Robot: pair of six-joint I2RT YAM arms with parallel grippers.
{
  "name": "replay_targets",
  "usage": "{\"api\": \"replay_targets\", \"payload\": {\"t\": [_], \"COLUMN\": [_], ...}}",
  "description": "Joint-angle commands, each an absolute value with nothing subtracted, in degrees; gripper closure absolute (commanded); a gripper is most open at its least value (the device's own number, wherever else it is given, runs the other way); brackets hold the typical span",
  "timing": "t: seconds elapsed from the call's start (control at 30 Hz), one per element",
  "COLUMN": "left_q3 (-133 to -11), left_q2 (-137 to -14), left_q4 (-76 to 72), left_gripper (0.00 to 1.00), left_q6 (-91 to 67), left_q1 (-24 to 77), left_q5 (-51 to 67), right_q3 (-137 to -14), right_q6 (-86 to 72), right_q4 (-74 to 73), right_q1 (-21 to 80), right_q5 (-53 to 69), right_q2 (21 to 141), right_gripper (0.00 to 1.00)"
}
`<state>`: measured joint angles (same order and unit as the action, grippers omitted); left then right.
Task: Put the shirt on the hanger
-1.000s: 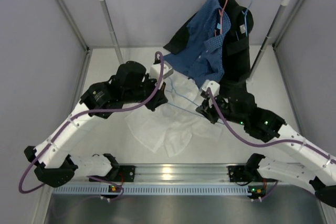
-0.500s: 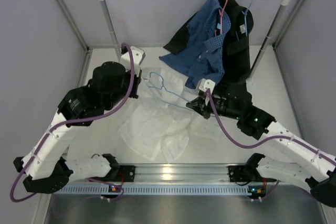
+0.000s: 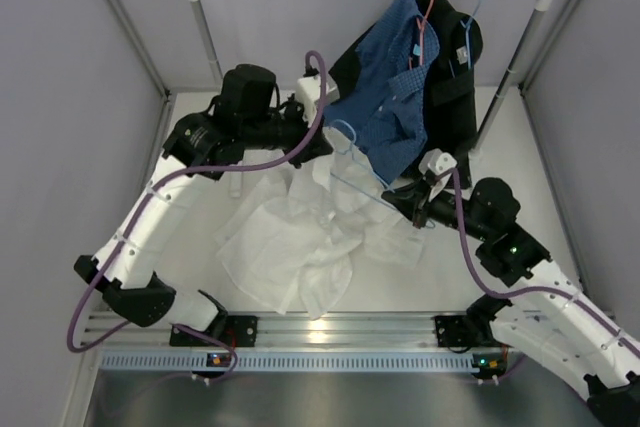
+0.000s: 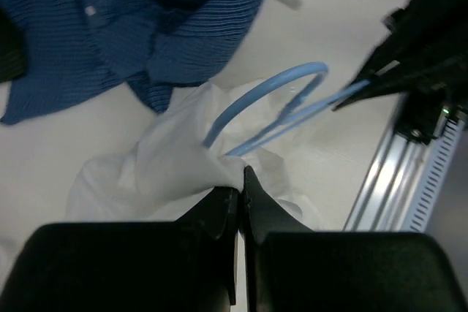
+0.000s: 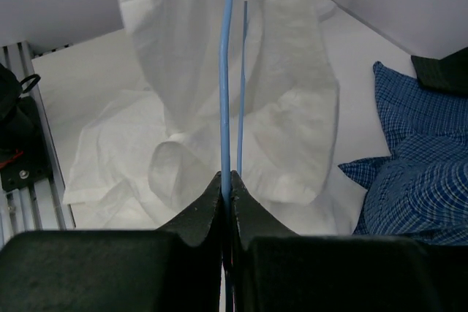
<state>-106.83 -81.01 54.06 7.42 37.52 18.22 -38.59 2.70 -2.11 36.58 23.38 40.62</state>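
Two grippers work over a white shirt crumpled on the table. The right gripper is clamped tight on the thin wire of the light-blue hanger, which runs straight ahead from its fingertips over the shirt, with a blue checked shirt off to its right. The left gripper is pinched closed on a fold of the white shirt, the hanger's hook curving just beyond its fingertips
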Motion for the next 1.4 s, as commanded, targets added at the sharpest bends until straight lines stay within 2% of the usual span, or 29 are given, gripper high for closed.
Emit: {"api": "replay_targets", "payload": {"t": [0.0, 0.17, 0.27, 0.37, 0.4, 0.5, 0.63, 0.73, 0.83, 1.0, 1.17, 1.37], "left_q3": [-108.5, -107.8, -106.9, -107.0, -106.9, -106.4, -107.0, -107.9, -107.8, -108.5, -110.8, -111.2], "left_q2": [-79.6, -79.2, -78.0, -77.9, -78.0, -78.7, -80.2, -80.9, -81.2, -81.9, -84.3, -85.9], "left_q4": [51.6, 53.9, 54.1, 56.1, 56.2, 56.4, 56.2, 56.4, 56.6, 57.8, 59.6, 61.0], "left_gripper": [1.0, 1.0, 1.0, 1.0, 1.0, 1.0, 1.0, 1.0, 0.97, 0.99, 1.0, 0.98], "left_q6": [15.3, 17.8, 17.8, 16.9, 16.3, 13.9, 10.3, 9.1, 8.9, 9.7, 9.8, 9.1], "left_q1": [37.6, 37.8, 38.8, 42.3, 43.6, 48.9, 50.2, 50.5, 51.6, 54.1, 57.7, 61.5], "left_q5": [44.0, 51.9, 50.6, 42.7, 33.7, 16.5, 3.2, -2.4, -4.4, -2.6, -0.4, -8.5], "right_q3": [-40.3, -42.6, -43.9, -45.9, -46.6, -45.8, -41.6, -39.3, -35.0, -29.6, -29.8, -27.3], "right_q6": [-2.9, -5.3, -3.3, 2.2, 3.2, 1.9, 0.4, -1.8, -3.9, -7.9, -6.9, -9.7], "right_q4": [4.0, 4.7, 4.0, 0.5, -1.0, 1.5, 7.6, 9.6, 16.2, 27.6, 29.4, 34.9], "right_q1": [30.6, 26.2, 26.0, 26.1, 26.1, 26.1, 26.2, 26.3, 26.4, 28.2, 31.6, 32.8], "right_q5": [31.4, 43.1, 46.6, 48.8, 47.9, 45.7, 45.0, 45.4, 44.4, 42.8, 36.5, 30.0], "right_q2": [39.4, 42.7, 44.2, 44.2, 44.2, 41.5, 38.8, 38.2, 37.4, 37.7, 39.4, 38.5], "right_gripper": [1.0, 1.0, 1.0, 1.0, 1.0, 1.0, 1.0, 1.0, 1.0, 1.0, 1.0, 1.0]}}
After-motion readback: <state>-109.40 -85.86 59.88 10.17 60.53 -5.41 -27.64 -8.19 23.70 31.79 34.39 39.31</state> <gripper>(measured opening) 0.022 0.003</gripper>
